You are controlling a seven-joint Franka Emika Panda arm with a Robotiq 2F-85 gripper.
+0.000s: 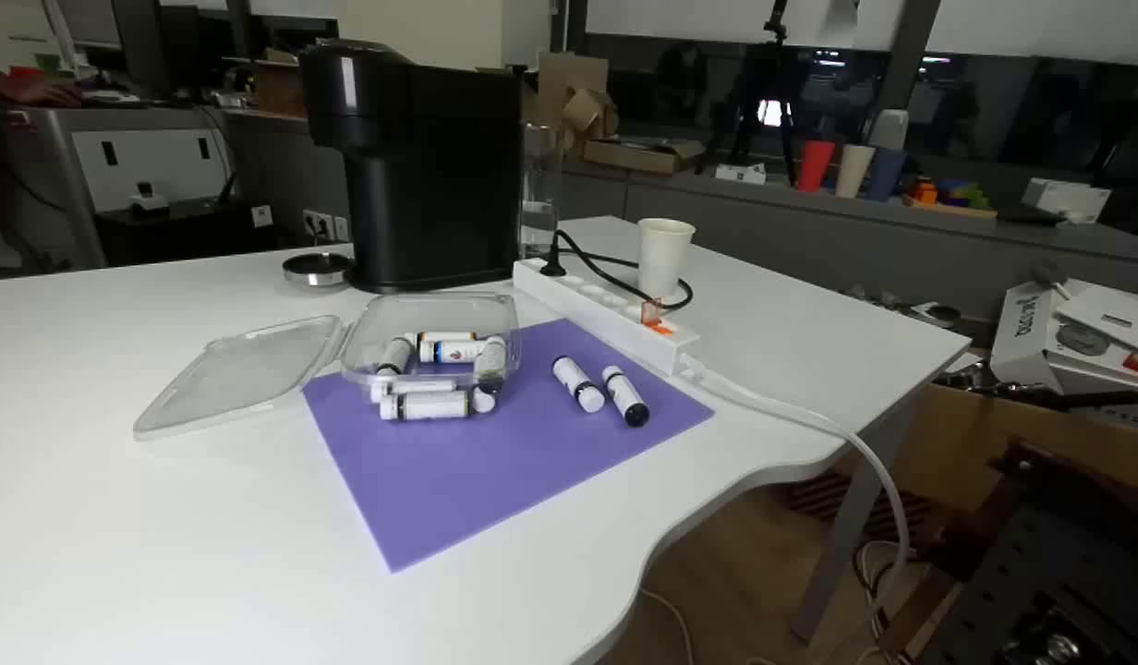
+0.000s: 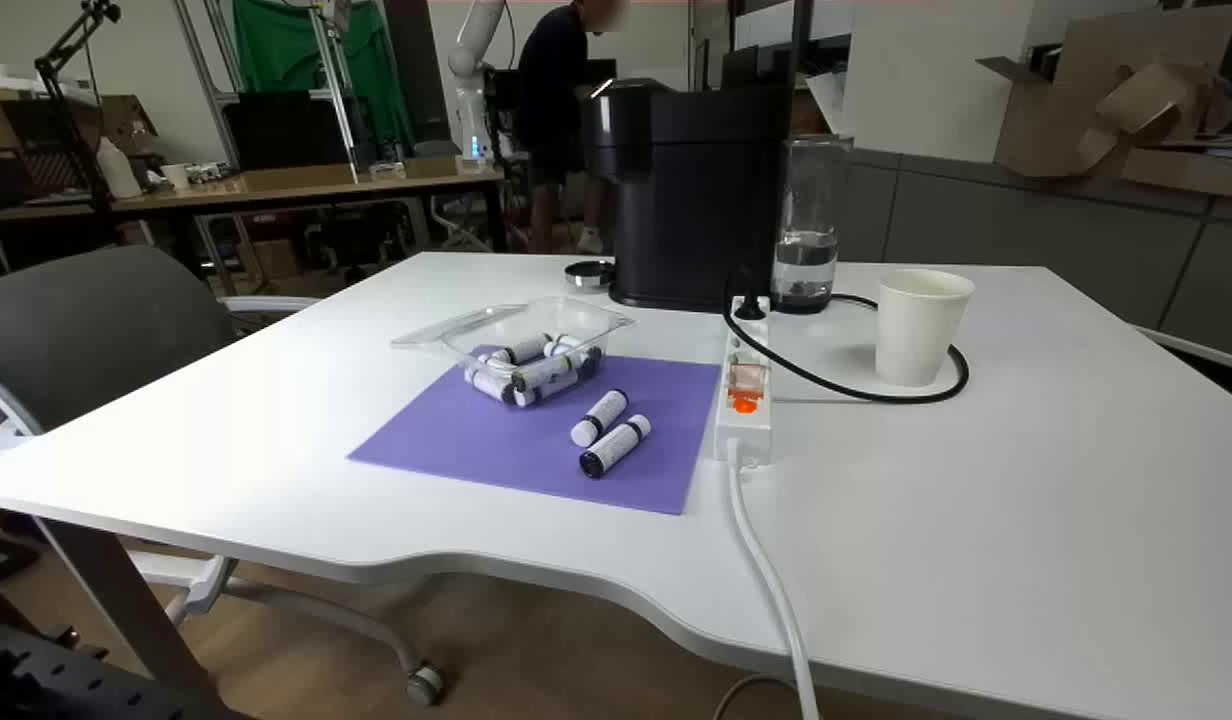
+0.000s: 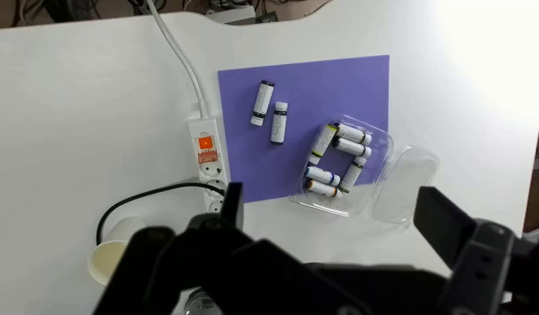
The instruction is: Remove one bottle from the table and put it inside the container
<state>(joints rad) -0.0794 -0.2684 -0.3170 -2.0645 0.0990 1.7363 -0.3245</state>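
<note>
Two white bottles lie loose, side by side, on the purple mat on the white table (image 1: 116, 517). Their points in both exterior views are bottle (image 1: 578, 384), bottle (image 1: 626, 397), bottle (image 2: 599, 418) and bottle (image 2: 616, 446). The wrist view shows the same bottle pair, one bottle (image 3: 262, 103) nearer the mat's corner and one bottle (image 3: 279, 123) nearer the container. The clear container (image 1: 426, 314) stands open with several bottles lying in it, also in the wrist view (image 3: 361, 202). My gripper (image 3: 331, 197) is open and empty, high above the table; neither exterior view shows it.
The container's hinged lid (image 1: 241, 374) lies folded out beside it. The purple mat (image 2: 456, 430) is under the bottles. A white power strip (image 2: 744, 420) with cables runs along the mat. A white cup (image 2: 921, 330) and a tall black machine (image 1: 430, 175) stand behind.
</note>
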